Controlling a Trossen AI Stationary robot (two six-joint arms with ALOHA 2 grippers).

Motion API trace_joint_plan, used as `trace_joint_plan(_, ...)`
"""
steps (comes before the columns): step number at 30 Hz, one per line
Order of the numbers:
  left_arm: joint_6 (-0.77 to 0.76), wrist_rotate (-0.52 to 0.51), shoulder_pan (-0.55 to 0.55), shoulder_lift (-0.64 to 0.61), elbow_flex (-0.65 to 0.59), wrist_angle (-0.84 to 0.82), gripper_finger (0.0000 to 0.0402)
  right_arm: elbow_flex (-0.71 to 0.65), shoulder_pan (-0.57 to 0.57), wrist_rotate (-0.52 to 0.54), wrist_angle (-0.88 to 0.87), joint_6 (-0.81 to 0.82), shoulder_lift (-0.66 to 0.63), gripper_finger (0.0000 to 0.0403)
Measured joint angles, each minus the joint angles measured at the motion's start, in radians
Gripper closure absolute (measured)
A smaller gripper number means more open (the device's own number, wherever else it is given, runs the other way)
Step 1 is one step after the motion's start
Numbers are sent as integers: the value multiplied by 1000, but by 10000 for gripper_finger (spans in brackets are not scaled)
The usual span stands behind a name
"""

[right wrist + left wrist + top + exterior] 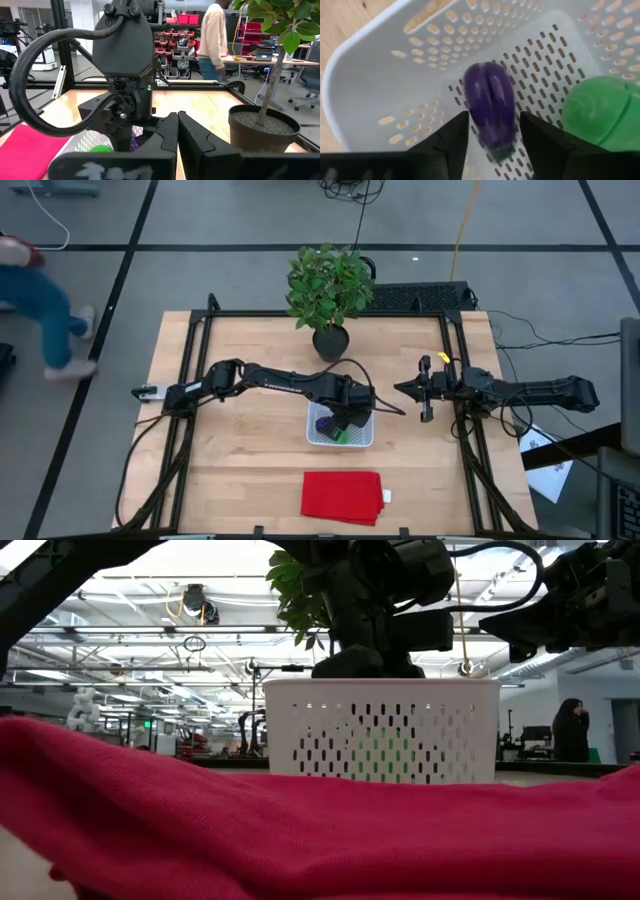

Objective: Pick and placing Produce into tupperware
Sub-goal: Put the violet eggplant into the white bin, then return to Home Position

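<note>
The white tupperware [340,427] is the landmark. The left gripper [494,131] hangs over its inside, jaws apart, the elongated purple produce [490,105] lying on its mesh floor between them. Green produce [602,112] lies beside. The right gripper [177,131] waits beside the tupperware, jaws together.

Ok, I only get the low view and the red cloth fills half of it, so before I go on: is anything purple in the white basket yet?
Observer: Yes, a long purple piece lies on the floor of the basket, beside a round green piece.
Operator: Is the left pincer holding it?
Observer: It doesn't look so. The left pincer is down in the basket, fingers apart either side of the purple piece.
Operator: And the right arm?
Observer: It waits over the table to the basket's right, right pincer shut and empty.
</note>
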Motion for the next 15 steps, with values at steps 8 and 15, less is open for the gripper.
trace_joint_plan(8,0,0,0,0,0,-1,219,0,0,0,0,0,0,403)
trace_joint_plan(15,-20,-32,-6,-18,67,-84,224,0,0,0,0,0,0,403)
